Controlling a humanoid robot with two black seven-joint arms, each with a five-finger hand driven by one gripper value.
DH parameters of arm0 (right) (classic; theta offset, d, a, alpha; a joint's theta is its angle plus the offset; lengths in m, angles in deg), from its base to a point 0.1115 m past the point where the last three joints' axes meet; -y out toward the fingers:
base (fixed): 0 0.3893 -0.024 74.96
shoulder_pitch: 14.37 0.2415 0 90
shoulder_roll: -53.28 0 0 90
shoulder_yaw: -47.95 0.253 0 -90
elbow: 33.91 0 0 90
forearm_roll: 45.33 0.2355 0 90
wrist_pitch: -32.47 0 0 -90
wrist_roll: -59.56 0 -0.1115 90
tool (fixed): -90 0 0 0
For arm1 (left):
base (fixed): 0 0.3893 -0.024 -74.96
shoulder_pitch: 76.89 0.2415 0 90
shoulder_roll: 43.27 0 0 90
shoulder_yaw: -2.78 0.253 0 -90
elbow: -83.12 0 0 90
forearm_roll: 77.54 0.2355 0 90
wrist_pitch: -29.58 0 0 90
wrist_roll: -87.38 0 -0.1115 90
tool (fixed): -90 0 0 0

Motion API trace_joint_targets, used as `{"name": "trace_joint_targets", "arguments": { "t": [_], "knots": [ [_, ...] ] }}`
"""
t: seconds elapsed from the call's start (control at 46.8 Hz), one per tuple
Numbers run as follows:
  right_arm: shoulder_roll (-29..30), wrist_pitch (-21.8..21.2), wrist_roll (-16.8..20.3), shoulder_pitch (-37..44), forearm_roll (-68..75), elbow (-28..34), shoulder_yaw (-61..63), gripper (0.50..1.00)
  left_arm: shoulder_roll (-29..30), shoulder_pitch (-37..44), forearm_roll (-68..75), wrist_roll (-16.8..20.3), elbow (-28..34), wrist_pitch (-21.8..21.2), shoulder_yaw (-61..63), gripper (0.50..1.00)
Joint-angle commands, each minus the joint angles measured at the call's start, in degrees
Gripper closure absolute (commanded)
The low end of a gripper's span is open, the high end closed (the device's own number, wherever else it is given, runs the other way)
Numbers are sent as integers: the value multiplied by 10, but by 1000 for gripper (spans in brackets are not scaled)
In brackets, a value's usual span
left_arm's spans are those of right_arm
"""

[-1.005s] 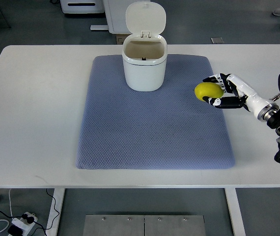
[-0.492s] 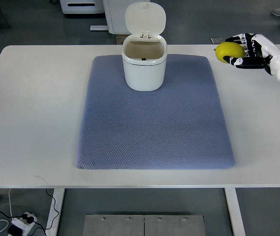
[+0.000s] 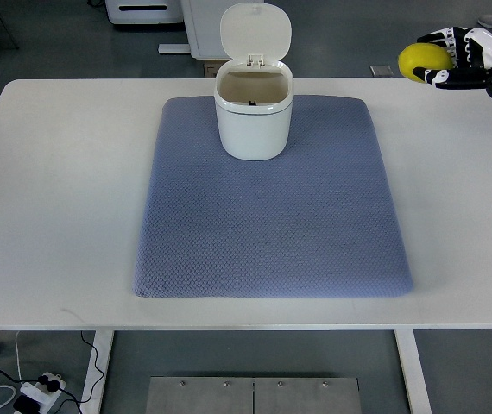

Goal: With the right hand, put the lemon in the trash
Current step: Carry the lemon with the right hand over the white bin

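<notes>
Fingers [image 3: 440, 79] of the right hand [image 3: 466, 60] are wrapping round the lemon [image 3: 425, 60] and gripping it, black tips showing above and below the yellow. Relative to the trash can [image 3: 254, 116], the lemon is sitting well off to the right and a bit further back, held up in the air over the far right corner of the white surface [image 3: 56, 198]. Trash can is standing on the blue mat [image 3: 272, 224], lid [image 3: 255, 33] flipped up at the back, mouth wide open, looks empty inside afaict. Left hand isn't showing anywhere.

Imo the step in hand is the carry over to the can. To do it well: bring the lemon in from the can's right side, not from behind, bc that upright lid is standing in the way back there. Get it centred over the mouth before letting go, and keep low enough that it isn't bouncing off the rim. Grip probably shouldn't be loosening til it's right above the opening, since a round lemon is going to roll off the mat otherwise.
</notes>
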Motion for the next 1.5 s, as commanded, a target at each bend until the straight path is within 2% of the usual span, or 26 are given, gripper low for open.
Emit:
{"name": "trace_joint_targets", "arguments": {
  "t": [0.0,0.214,0.706,1.475],
  "knots": [
    [6,0,1,4,9,4,0,1000,0,0,0,0,0,0,0,500],
    [44,0,3,20,18,6,0,1000,0,0,0,0,0,0,0,500],
    [158,9,31,51,18,4,-1,1000,0,0,0,0,0,0,0,500],
    [298,9,60,80,18,-111,-6,1000,0,0,0,0,0,0,0,500]
  ]
}}
